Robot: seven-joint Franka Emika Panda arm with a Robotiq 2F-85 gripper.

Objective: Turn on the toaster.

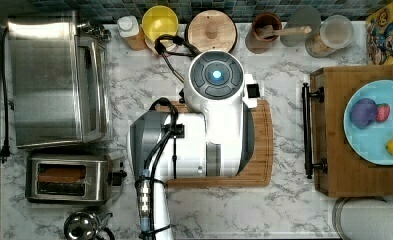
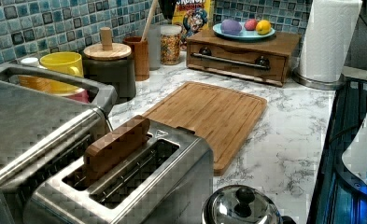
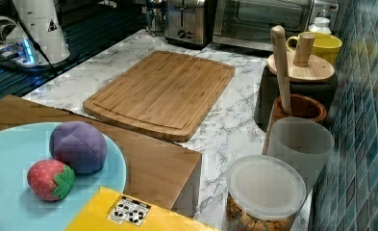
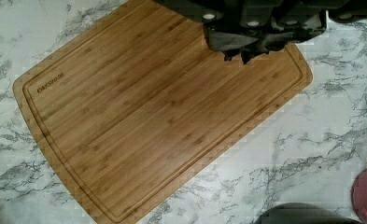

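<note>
The brushed-steel toaster (image 1: 91,186) stands at the top view's lower left, with a brown wooden slice (image 1: 61,173) in one slot and its black lever (image 1: 118,177) on the side facing the arm. It is close up in the left view as the toaster (image 2: 181,163), and far back in the right view as the toaster (image 3: 189,19). My gripper (image 4: 244,55) hangs above the bamboo cutting board (image 4: 148,107), well clear of the toaster, its dark fingers drawn together and empty. In the top view the white arm (image 1: 216,115) covers the board's middle.
A large steel toaster oven (image 1: 54,80) sits beside the toaster, and a round steel kettle (image 1: 84,226) on its other side. Mug, jars and a lidded pot line the tiled wall. A wooden drawer box (image 1: 334,170) carries a blue plate of toy fruit.
</note>
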